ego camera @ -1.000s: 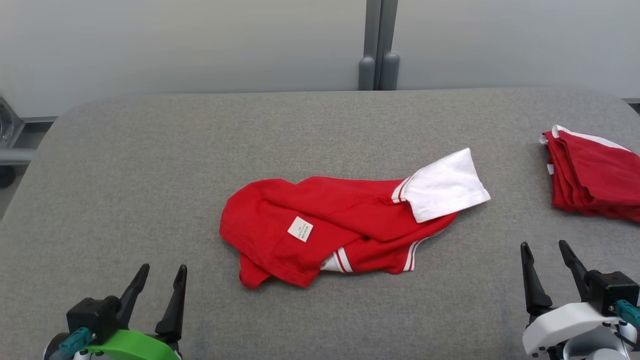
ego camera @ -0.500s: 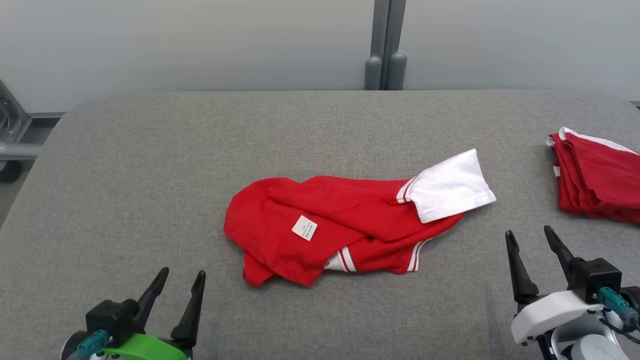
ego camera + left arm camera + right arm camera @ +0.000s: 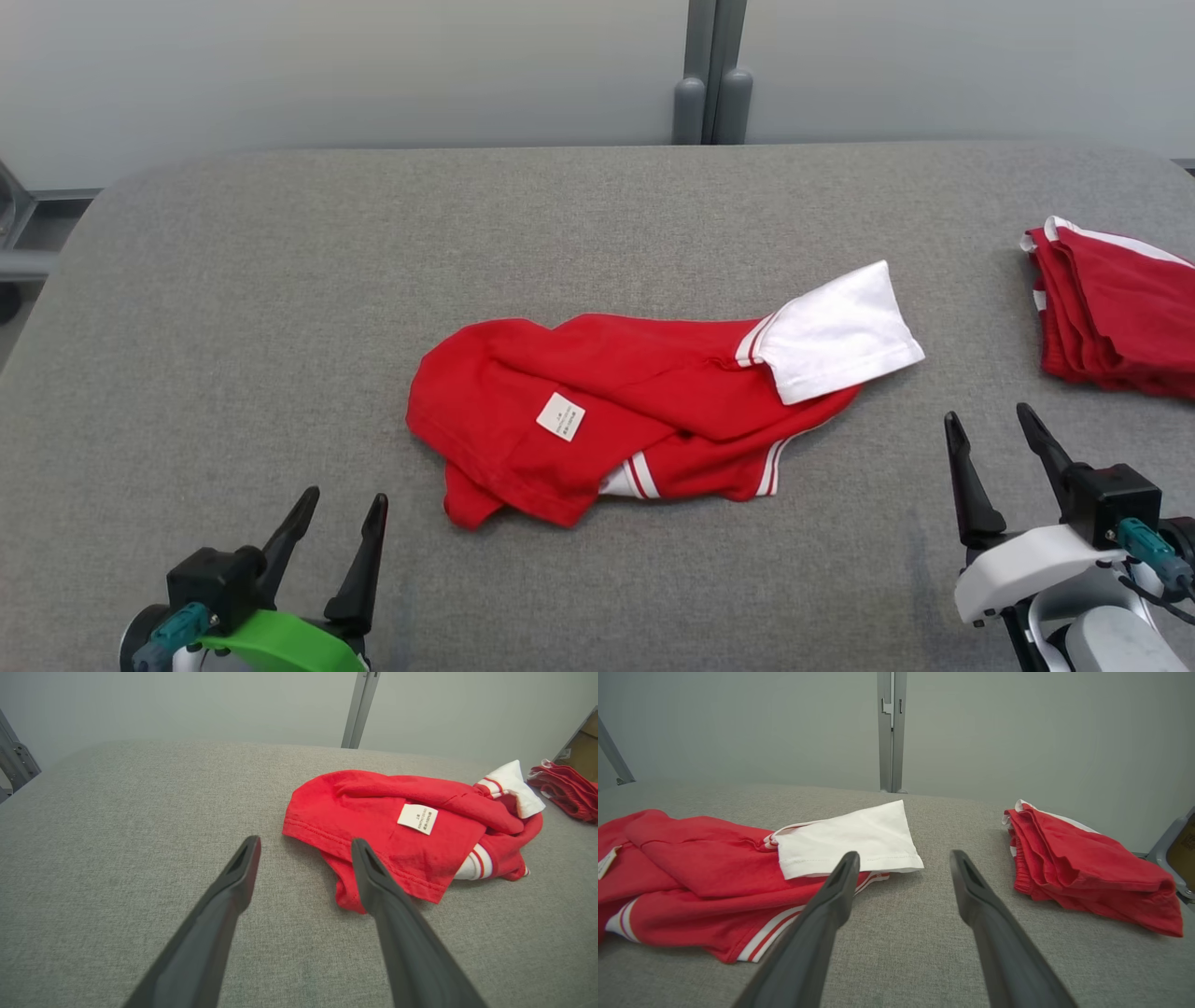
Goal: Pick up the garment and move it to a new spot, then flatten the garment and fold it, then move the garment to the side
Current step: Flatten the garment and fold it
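nearest to me, my left gripper (image 3: pixel 343 497) hangs low over the grey table (image 3: pixel 233 308) at the lower left. its two dark fingers are spread wide with nothing between them. my right gripper (image 3: pixel 987 413) sits at the lower right, fingers likewise spread apart and holding nothing. both are clear of the cloth.

just past them, near the middle of the table, lies the garment (image 3: pixel 644 392), a red shirt in a crumpled heap, not flat. its near side is doubled over, and red-and-white striped trim peeks out along that side. a small white label (image 3: pixel 561 416) lies on top of the red cloth toward the left end. in my left wrist view that end of the heap lies just ahead of my fingers and off to their right.

a white sleeve (image 3: pixel 836 331) sticks out at the heap's right end, resting on the red cloth and angled away to the right. in my right wrist view it lies just ahead of my fingers, toward the left one.

further right, well apart from the garment, a folded pile of red clothes (image 3: pixel 1111 317) with a white edge rests by the table's right edge.

beyond the far edge stands a plain pale wall (image 3: pixel 373 75) with a grey upright post (image 3: pixel 707 65).
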You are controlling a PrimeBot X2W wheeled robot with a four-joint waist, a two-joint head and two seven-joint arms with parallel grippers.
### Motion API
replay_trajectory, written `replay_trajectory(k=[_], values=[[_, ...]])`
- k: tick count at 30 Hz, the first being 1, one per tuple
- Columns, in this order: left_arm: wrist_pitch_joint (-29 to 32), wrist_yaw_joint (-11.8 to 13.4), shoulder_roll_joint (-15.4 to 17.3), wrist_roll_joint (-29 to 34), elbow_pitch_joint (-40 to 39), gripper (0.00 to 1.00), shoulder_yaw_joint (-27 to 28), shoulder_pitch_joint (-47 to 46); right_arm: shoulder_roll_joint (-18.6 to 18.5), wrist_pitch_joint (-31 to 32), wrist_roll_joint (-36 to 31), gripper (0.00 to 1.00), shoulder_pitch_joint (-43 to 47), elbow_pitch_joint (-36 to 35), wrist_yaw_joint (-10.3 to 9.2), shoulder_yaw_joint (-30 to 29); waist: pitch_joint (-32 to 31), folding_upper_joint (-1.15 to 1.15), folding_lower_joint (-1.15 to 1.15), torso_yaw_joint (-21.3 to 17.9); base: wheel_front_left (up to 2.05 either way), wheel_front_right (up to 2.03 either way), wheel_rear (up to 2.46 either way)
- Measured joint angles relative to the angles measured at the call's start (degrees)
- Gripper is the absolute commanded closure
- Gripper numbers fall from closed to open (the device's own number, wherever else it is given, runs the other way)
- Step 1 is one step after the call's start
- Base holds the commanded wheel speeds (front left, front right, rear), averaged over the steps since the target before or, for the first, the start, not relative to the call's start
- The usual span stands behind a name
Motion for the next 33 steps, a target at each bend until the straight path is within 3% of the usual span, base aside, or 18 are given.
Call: replay_trajectory(k=[9, 19, 23, 33], values=[[0.0, -0.3, -0.5, 0.8, -1.4, 0.00, -1.4, -2.4, -0.3, 0.1, 0.1, 0.00, -2.3, 0.0, 0.01, -1.0, 2.6, 0.00, 0.00, -0.4, 0.00, 0.00, 0.00], [5.3, -0.3, -3.7, 2.6, -3.6, 0.00, -6.4, -7.3, -4.1, 5.4, 0.1, 0.00, -11.4, 1.3, 1.97, -1.9, 8.3, 0.00, 0.00, -0.5, 0.00, 0.00, 0.00], [8.4, -0.3, -4.8, 4.2, -3.2, 0.00, -8.7, -10.4, -5.7, 7.3, 0.1, 0.00, -15.5, 3.4, 2.88, -2.4, 11.8, 0.00, 0.00, -0.2, 0.00, 0.00, 0.00], [10.7, -0.3, -5.9, 5.1, 0.3, 0.00, -9.5, -13.8, -5.5, 7.7, 0.1, 0.00, -19.2, 9.2, 3.92, -2.3, 16.1, 0.00, 0.00, 0.6, 0.00, 0.00, 0.00]])
